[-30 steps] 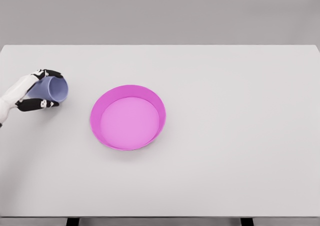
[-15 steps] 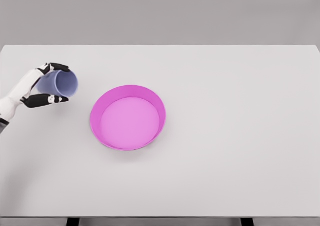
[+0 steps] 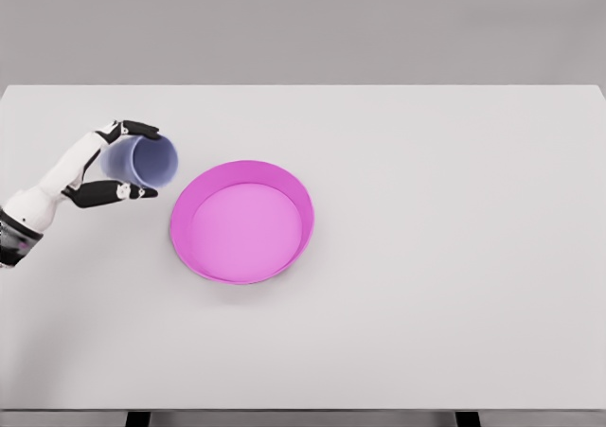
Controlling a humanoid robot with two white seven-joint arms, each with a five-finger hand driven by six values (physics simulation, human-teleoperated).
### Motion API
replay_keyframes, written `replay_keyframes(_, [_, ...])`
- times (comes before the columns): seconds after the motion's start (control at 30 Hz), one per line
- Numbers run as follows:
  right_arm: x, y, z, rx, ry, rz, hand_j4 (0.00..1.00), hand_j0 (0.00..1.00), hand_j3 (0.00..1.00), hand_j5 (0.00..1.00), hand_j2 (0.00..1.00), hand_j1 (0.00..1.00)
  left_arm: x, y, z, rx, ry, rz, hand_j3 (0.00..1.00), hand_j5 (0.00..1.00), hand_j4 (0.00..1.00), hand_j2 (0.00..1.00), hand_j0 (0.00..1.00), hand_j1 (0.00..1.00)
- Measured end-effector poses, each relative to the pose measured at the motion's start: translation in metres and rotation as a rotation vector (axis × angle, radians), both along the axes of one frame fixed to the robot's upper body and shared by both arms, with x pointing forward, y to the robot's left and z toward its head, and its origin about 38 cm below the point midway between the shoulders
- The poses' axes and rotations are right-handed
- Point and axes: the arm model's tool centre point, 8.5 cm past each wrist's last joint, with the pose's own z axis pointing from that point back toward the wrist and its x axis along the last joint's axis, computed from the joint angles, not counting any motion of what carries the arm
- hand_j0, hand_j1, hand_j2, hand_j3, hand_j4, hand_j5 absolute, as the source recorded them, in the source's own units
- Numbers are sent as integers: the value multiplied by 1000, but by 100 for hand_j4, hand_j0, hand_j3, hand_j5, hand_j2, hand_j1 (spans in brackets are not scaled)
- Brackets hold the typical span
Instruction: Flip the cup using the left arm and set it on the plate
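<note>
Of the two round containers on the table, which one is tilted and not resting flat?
The lavender cup, gripped in the left hand with its opening angled toward the camera. The pink plate lies flat on the table.

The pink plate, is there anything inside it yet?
No, the pink plate holds nothing; its whole floor shows. The blue cup is to its left, gripped by the left hand, its open mouth facing the plate. The cup's far end is hidden.

I have one view only, from my head, looking steeply down and forward over the table (image 3: 454, 257) from its near edge. It takes in the whole tabletop, far edge included, with grey wall beyond.
</note>
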Motion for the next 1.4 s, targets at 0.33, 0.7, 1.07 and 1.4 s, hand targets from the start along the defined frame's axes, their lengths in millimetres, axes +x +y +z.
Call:
replay_keyframes(0.33, [0,0,0,0,0,0,100,100,100,100,100,100,-17,-26,-5,-62,22,-78,63,63,63,63,63,63])
replay_keyframes(0.7, [0,0,0,0,0,0,100,100,100,100,100,100,-36,-60,-1,-133,32,-189,63,63,63,63,63,63])
replay_keyframes(1.07, [0,0,0,0,0,0,100,100,100,100,100,100,-47,-82,-16,-194,107,-253,64,64,64,64,64,64])
replay_keyframes(1.4, [0,0,0,0,0,0,100,100,100,100,100,100,-55,-97,-30,-282,182,-283,63,63,63,63,63,63])
